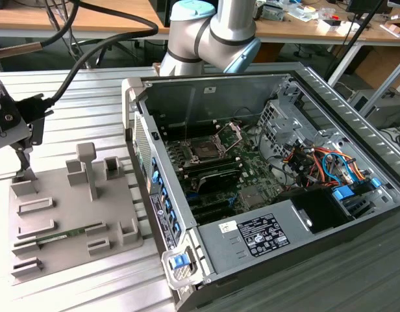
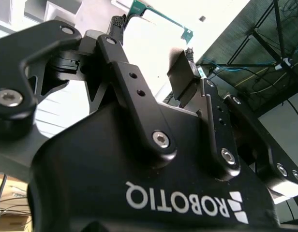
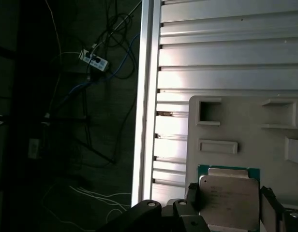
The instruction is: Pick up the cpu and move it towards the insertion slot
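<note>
Case (image 1: 206,99) lies open on top, so the insertion slot (image 1: 203,148) inside is free from above, with its hinged frame (image 1: 234,132) tipped up just beside it. The case side wall (image 1: 162,203) stands between the slot and the tray (image 1: 57,224) at the exterior view's left. Tray posts (image 1: 89,170) rise near that wall. Gripper (image 1: 25,172), clamped on the cpu (image 3: 230,200), is well outside the case. Drive cage (image 1: 278,117) and cable bundle (image 1: 323,162) crowd the case's far end.

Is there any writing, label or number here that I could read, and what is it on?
On the gripper: a white maker's name on its black body, seen upside down in the second wrist view; being a brand, it is not quoted.
On the computer case: a white label with print too small to read.
On the chip: any print on its metal top is too faint to read.
</note>
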{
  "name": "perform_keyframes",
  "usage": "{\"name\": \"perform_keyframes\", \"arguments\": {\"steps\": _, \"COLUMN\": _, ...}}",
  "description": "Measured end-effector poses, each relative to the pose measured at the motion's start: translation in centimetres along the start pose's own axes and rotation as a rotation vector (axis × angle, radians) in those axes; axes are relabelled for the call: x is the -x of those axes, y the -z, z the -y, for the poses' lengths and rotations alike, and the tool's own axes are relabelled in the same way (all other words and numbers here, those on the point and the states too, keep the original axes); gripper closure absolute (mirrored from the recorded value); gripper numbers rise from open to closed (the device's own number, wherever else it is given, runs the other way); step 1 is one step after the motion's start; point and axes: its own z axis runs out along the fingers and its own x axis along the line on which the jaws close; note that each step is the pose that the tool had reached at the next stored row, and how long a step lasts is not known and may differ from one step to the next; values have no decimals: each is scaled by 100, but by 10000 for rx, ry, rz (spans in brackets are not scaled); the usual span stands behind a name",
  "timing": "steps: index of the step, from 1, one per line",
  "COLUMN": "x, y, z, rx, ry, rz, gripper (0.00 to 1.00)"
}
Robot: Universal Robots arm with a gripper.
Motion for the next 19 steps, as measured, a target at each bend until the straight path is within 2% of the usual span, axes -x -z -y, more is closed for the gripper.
{"name": "perform_keyframes", "arguments": {"steps": 19, "x": 1, "y": 225, "z": -7, "rx": 0, "ry": 0, "rz": 0, "gripper": 45}}
